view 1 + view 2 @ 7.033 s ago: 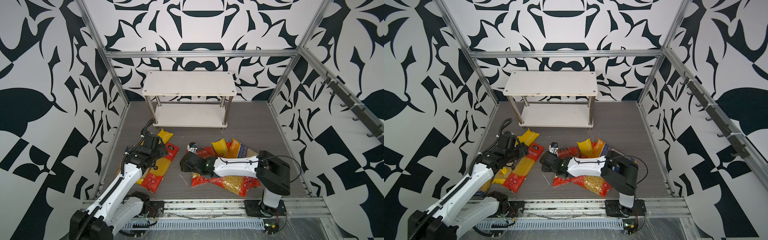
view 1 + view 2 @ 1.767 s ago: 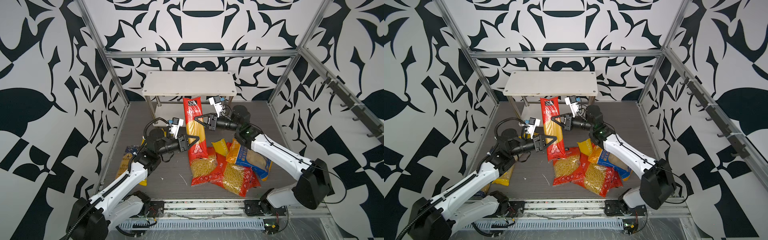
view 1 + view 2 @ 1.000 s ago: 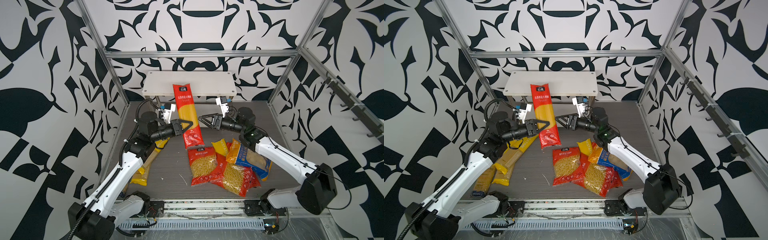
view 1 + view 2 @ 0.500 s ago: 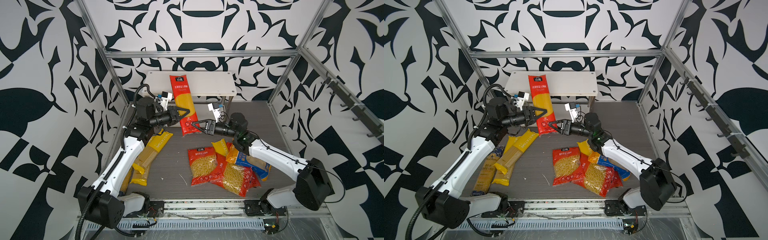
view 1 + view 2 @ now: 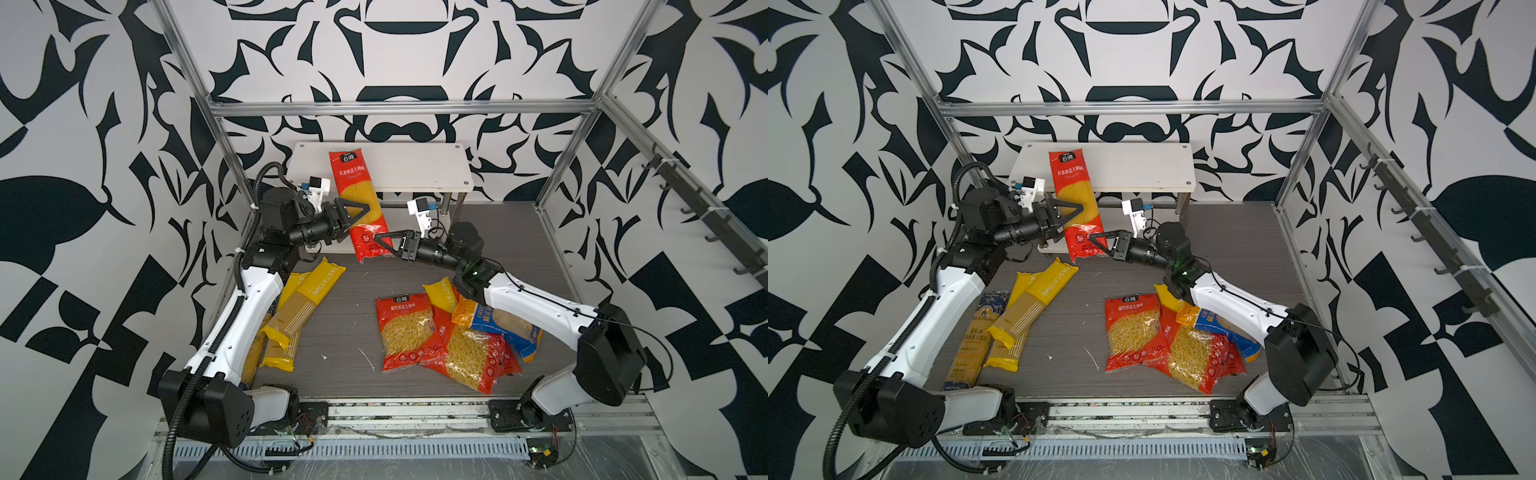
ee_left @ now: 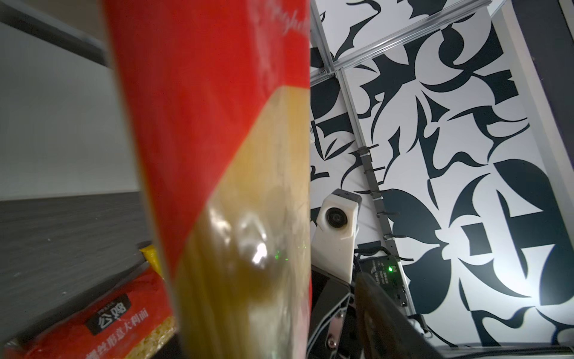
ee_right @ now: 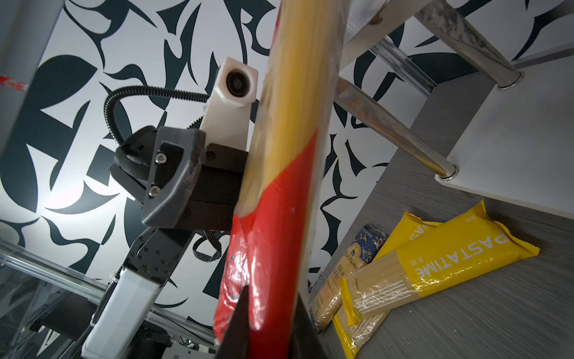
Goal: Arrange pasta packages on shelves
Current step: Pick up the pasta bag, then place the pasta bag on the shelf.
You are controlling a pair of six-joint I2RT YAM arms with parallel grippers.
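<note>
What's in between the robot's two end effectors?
The red spaghetti pack stands nearly upright between the left end effector and the right end effector. Both top views show it.

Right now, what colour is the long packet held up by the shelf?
The spaghetti pack is red with a clear window; best in a top view.

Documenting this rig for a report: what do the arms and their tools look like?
Both arms have white shells and black joints. The left arm carries a black corrugated hose; the right arm a thin black cable. The left tool and right tool have black triangular fingers, each with a white camera block.
</note>
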